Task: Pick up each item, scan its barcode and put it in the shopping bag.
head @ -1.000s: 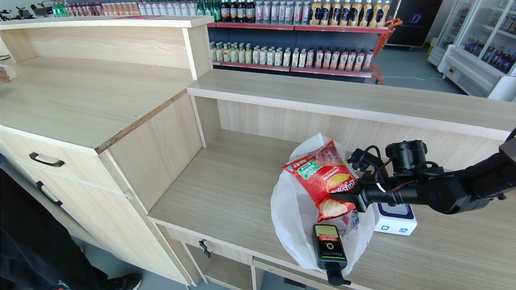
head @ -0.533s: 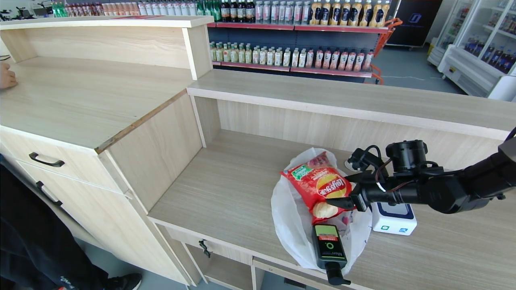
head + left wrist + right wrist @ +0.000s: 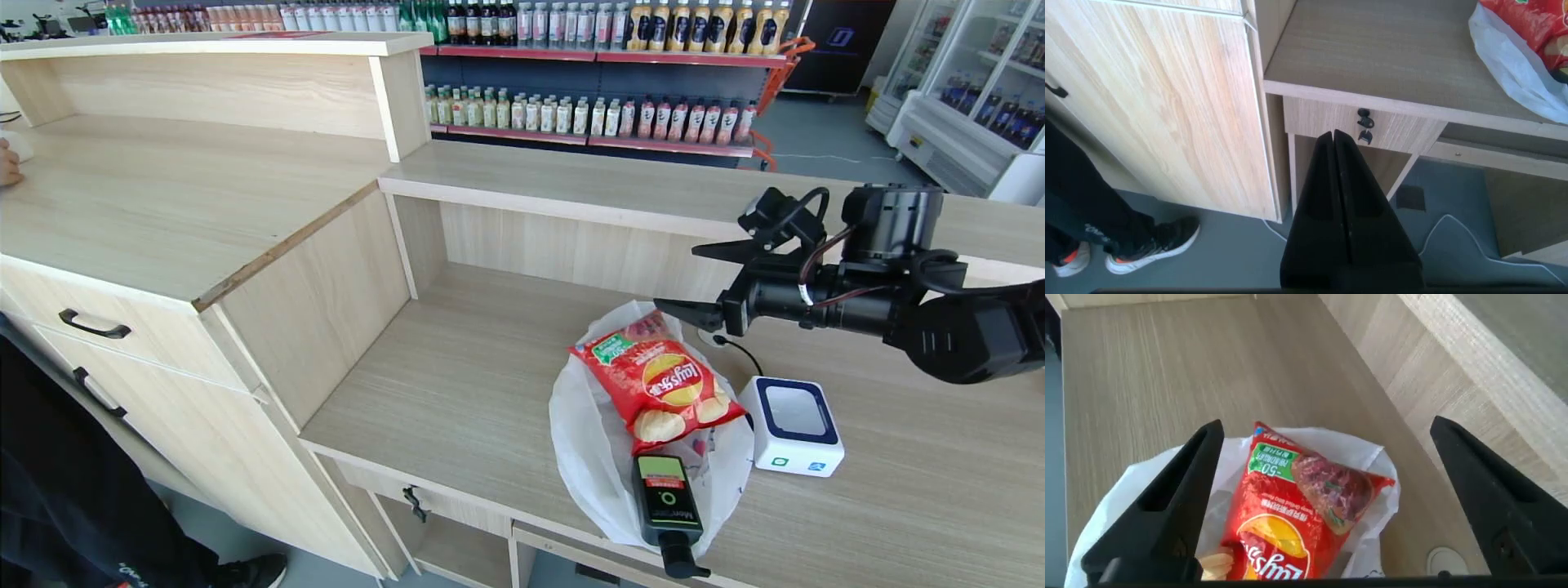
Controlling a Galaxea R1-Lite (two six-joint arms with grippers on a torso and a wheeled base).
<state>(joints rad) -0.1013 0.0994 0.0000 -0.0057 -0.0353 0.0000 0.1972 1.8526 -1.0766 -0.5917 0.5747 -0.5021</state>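
A red chips bag (image 3: 663, 382) (image 3: 1290, 518) lies flat on the white plastic shopping bag (image 3: 575, 429) (image 3: 1123, 510) on the lower counter. A dark bottle with a green label (image 3: 666, 500) lies on the bag's near side, its cap over the counter's front edge. My right gripper (image 3: 700, 279) (image 3: 1327, 429) hangs open above the chips bag, holding nothing. My left gripper (image 3: 1333, 143) is shut and empty, high in front of the counter's drawer. An edge of the shopping bag (image 3: 1515, 69) shows on the counter.
A white scanner box (image 3: 796, 425) with a dark window stands right of the bag, its cable running back to the counter wall. A raised ledge (image 3: 694, 192) runs behind the lower counter, with a taller cabinet (image 3: 163, 204) on the left. A keyed drawer (image 3: 1365, 126) sits under the counter.
My right gripper opened and let go of the chips bag, which settled flat onto the shopping bag. The gripper then rose up and back toward the ledge.
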